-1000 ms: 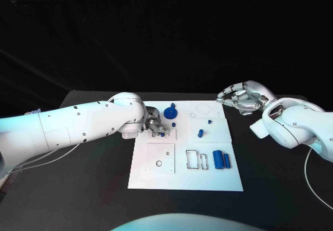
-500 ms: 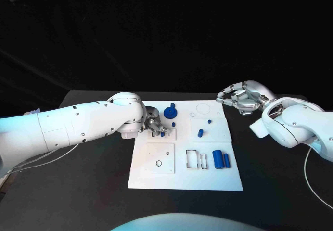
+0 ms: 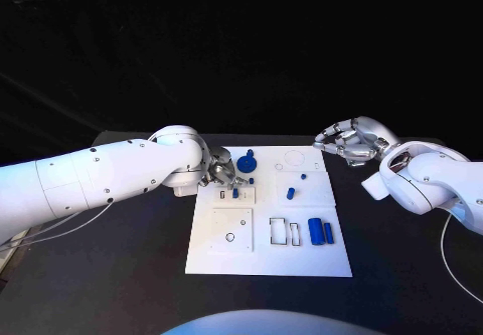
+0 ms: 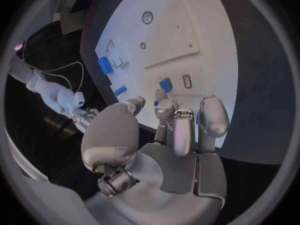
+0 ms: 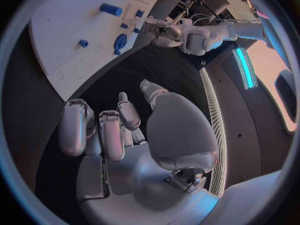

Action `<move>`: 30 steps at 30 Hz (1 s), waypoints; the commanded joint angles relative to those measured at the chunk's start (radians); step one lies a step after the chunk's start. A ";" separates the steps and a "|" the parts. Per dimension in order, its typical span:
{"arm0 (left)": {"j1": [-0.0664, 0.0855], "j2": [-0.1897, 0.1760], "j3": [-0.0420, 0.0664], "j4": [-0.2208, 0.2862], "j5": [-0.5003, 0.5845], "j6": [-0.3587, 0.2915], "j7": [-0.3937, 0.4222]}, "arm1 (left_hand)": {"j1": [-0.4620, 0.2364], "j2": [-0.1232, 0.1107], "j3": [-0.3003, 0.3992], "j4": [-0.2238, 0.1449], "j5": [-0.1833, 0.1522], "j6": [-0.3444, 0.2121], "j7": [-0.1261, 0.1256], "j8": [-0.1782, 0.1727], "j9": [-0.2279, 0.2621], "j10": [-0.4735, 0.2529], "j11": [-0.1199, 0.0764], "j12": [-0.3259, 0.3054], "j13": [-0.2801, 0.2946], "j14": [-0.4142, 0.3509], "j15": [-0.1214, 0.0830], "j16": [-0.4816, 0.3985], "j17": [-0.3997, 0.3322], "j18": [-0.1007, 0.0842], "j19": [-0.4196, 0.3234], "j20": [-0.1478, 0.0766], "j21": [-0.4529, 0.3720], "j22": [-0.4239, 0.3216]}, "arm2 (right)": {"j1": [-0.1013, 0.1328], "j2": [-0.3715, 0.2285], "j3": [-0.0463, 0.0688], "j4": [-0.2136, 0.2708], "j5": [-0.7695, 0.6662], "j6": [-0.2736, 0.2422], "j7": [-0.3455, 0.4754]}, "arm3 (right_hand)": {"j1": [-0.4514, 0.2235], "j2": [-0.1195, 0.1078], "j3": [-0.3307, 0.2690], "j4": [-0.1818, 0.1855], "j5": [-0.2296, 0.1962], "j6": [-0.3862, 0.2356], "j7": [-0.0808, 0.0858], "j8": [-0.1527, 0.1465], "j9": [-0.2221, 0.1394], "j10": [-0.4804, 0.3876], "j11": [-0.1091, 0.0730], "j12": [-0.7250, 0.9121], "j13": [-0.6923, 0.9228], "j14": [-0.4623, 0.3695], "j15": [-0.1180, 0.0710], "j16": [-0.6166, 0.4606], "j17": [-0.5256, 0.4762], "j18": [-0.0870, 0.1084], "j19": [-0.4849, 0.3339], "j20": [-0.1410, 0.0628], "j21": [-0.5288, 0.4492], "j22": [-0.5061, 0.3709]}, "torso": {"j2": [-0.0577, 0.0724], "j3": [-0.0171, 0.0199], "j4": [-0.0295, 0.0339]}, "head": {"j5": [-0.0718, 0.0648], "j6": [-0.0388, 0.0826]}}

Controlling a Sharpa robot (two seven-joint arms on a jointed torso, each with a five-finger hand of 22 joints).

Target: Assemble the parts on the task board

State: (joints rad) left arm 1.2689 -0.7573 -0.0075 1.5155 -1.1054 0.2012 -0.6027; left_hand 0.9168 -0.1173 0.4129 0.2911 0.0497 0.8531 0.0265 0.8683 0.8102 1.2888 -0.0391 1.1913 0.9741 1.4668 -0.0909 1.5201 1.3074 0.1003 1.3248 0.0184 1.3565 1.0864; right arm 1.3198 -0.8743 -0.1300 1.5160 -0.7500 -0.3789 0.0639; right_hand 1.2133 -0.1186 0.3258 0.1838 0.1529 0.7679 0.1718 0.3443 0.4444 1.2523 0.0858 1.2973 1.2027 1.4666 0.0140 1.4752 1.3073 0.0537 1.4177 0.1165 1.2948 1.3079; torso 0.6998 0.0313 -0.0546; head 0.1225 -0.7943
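The board [image 3: 270,258] is lying flat in the middle of the table [image 3: 121,279], with blue parts spread over its far half and right side. The left hand [image 3: 223,178] is hovering over the board's far-left area, fingers pointing down and toward the board's middle. A small blue peg [image 3: 236,193] is sitting just below the fingertips [image 3: 234,184]; in the left wrist view this peg [image 4: 165,84] is lying just beyond the fingers, beside a small slot. The fingers are not touching or pinching it, so the left hand is empty.

The right hand [image 3: 347,143] is hanging over bare table beyond the board's far-right corner, fingers curled inward on nothing, well apart from every part.

Other parts:
1. A round blue disc [image 3: 246,165] is standing just beyond the left hand, toward the board's far edge.
2. A small stud [image 3: 301,176] and a short peg [image 3: 290,192] are lying near the board's centre.
3. 2 blue cylinders [image 3: 320,231] are lying side by side on the right, long axes running near to far.

Judgement: the left hand is the nearer one for the peg, which is lying directly ahead of and below its fingertips; the coming move is taking the left hand away from the peg.
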 commanded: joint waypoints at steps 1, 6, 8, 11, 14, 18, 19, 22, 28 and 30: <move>0.024 -0.014 0.009 0.014 0.033 0.018 0.002 | 0.027 0.003 -0.020 0.002 0.005 -0.053 0.020 -0.050 -0.027 -0.040 0.016 -0.034 -0.047 0.068 0.008 -0.015 0.132 0.002 -0.032 0.005 -0.027 -0.044 | -0.001 0.000 0.000 -0.002 -0.001 0.001 0.002 | -0.011 -0.001 0.003 0.006 -0.003 -0.008 0.000 0.006 0.001 -0.003 0.001 -0.004 0.001 0.059 -0.004 -0.003 0.082 0.017 -0.006 -0.003 -0.003 0.061 | 0.000 0.0008 -0.0012 | 0.001 0.004; 0.070 -0.032 0.016 -0.005 0.055 0.051 0.007 | 0.083 0.018 -0.067 0.002 0.004 -0.141 0.084 -0.206 -0.146 -0.079 0.071 -0.051 -0.093 0.061 0.056 -0.028 0.110 0.009 -0.054 0.046 -0.054 -0.082 | -0.001 -0.001 0.000 -0.003 -0.001 0.001 0.001 | -0.011 -0.001 0.002 0.006 -0.002 -0.008 -0.001 0.007 0.001 -0.002 0.001 -0.003 0.002 0.059 -0.004 -0.003 0.083 0.017 -0.005 -0.003 -0.002 0.062 | -0.001 0.0013 -0.0005 | 0.000 0.005; 0.082 -0.031 0.018 -0.026 0.053 0.061 0.010 | 0.090 0.021 -0.078 0.002 0.004 -0.147 0.089 -0.224 -0.162 -0.079 0.076 -0.048 -0.093 0.061 0.061 -0.028 0.109 0.010 -0.054 0.050 -0.055 -0.083 | -0.001 -0.001 0.000 -0.004 -0.001 0.001 0.001 | -0.011 -0.001 0.002 0.006 -0.002 -0.008 -0.001 0.007 0.001 -0.002 0.001 -0.003 0.002 0.059 -0.004 -0.003 0.083 0.017 -0.005 -0.003 -0.002 0.062 | -0.001 0.0010 0.0012 | 0.000 0.008; 0.093 -0.023 0.019 -0.064 0.041 0.076 0.016 | 0.091 0.021 -0.080 0.002 0.004 -0.148 0.090 -0.225 -0.164 -0.080 0.076 -0.048 -0.094 0.062 0.061 -0.027 0.111 0.010 -0.053 0.051 -0.054 -0.082 | -0.001 -0.001 0.000 -0.005 -0.001 0.000 0.001 | -0.011 -0.001 0.002 0.006 -0.002 -0.009 -0.001 0.007 0.001 -0.003 0.001 -0.004 0.001 0.059 -0.004 -0.003 0.083 0.017 -0.005 -0.003 -0.002 0.062 | 0.000 0.0007 0.0019 | 0.003 0.012; 0.097 -0.008 0.019 -0.100 0.035 0.088 0.025 | 0.092 0.022 -0.080 0.002 0.004 -0.147 0.090 -0.226 -0.165 -0.079 0.076 -0.047 -0.093 0.062 0.061 -0.026 0.113 0.010 -0.052 0.051 -0.054 -0.081 | -0.002 0.000 -0.001 -0.006 -0.001 0.000 0.002 | -0.011 -0.001 0.002 0.006 -0.002 -0.009 -0.001 0.007 0.001 -0.003 0.001 -0.004 0.001 0.059 -0.004 -0.003 0.083 0.017 -0.005 -0.003 -0.002 0.062 | 0.001 -0.0002 0.0019 | 0.012 0.016; 0.097 0.020 0.018 -0.156 0.030 0.102 0.033 | 0.097 0.024 -0.083 0.002 0.005 -0.141 0.089 -0.227 -0.168 -0.079 0.076 -0.046 -0.094 0.063 0.062 -0.025 0.114 0.010 -0.052 0.052 -0.053 -0.080 | -0.004 0.002 -0.001 -0.007 -0.001 0.001 0.003 | -0.010 0.000 0.002 0.006 -0.001 -0.009 -0.001 0.008 0.001 -0.003 0.001 -0.004 0.000 0.059 -0.004 -0.003 0.082 0.017 -0.007 -0.003 -0.004 0.060 | 0.001 -0.0017 0.0003 | 0.013 0.017; 0.096 0.026 0.017 -0.170 0.030 0.106 0.034 | 0.098 0.024 -0.083 0.002 0.005 -0.141 0.088 -0.227 -0.169 -0.079 0.076 -0.045 -0.093 0.063 0.062 -0.025 0.114 0.010 -0.052 0.052 -0.054 -0.081 | -0.005 0.002 -0.001 -0.008 -0.001 0.001 0.003 | -0.010 0.000 0.002 0.006 -0.001 -0.009 -0.001 0.008 0.001 -0.003 0.001 -0.004 0.000 0.059 -0.004 -0.003 0.082 0.017 -0.007 -0.003 -0.004 0.060 | 0.001 -0.0022 0.0004 | 0.013 0.017; 0.091 0.043 0.012 -0.206 0.029 0.118 0.037 | 0.100 0.026 -0.085 0.002 0.005 -0.137 0.088 -0.227 -0.171 -0.080 0.075 -0.046 -0.095 0.063 0.061 -0.025 0.114 0.010 -0.052 0.052 -0.054 -0.081 | -0.007 0.003 -0.001 -0.008 -0.001 0.000 0.005 | -0.009 0.000 0.002 0.006 0.000 -0.009 -0.001 0.008 0.001 -0.005 0.001 -0.005 -0.001 0.058 -0.004 -0.004 0.081 0.018 -0.007 -0.003 -0.006 0.059 | 0.001 -0.0012 -0.0017 | 0.017 0.018; 0.078 0.076 -0.003 -0.276 0.018 0.123 0.043 | 0.105 0.029 -0.087 0.001 0.005 -0.131 0.086 -0.227 -0.174 -0.081 0.074 -0.045 -0.096 0.062 0.061 -0.026 0.112 0.010 -0.052 0.053 -0.054 -0.081 | -0.009 0.003 -0.001 -0.009 -0.001 -0.004 0.009 | -0.008 0.000 0.002 0.006 0.001 -0.009 -0.001 0.008 0.001 -0.005 0.001 -0.005 -0.001 0.058 -0.004 -0.004 0.080 0.018 -0.008 -0.003 -0.007 0.059 | 0.002 -0.0002 -0.0010 | 0.018 0.019; 0.075 0.084 -0.005 -0.291 0.003 0.121 0.046 | 0.109 0.031 -0.088 0.001 0.005 -0.129 0.086 -0.228 -0.176 -0.082 0.074 -0.045 -0.097 0.062 0.061 -0.026 0.112 0.011 -0.052 0.053 -0.054 -0.081 | -0.010 0.003 -0.001 -0.009 -0.001 -0.005 0.009 | -0.008 0.000 0.002 0.006 0.001 -0.009 -0.001 0.008 0.001 -0.005 0.001 -0.005 -0.001 0.058 -0.004 -0.004 0.080 0.018 -0.008 -0.003 -0.007 0.059 | 0.002 -0.0004 -0.0014 | 0.019 0.018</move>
State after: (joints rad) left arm 1.3450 -0.6798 -0.0125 1.2346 -1.0772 0.2962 -0.5779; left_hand 1.0145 -0.0855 0.3323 0.2923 0.0497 0.7173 0.1142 0.6468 0.6347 1.2081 0.0288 1.1414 0.8780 1.4651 -0.0388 1.4978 1.3074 0.1003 1.2759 0.0647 1.3061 1.0055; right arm 1.3109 -0.8723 -0.1309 1.5072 -0.7499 -0.3797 0.0652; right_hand 1.2134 -0.1187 0.3287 0.1866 0.1529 0.7679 0.1718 0.3480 0.4441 1.2523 0.0859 1.2973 1.2025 1.4666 0.0141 1.4752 1.3081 0.0536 1.4141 0.1128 1.2949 1.3074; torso 0.7010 0.0301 -0.0558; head 0.1407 -0.7758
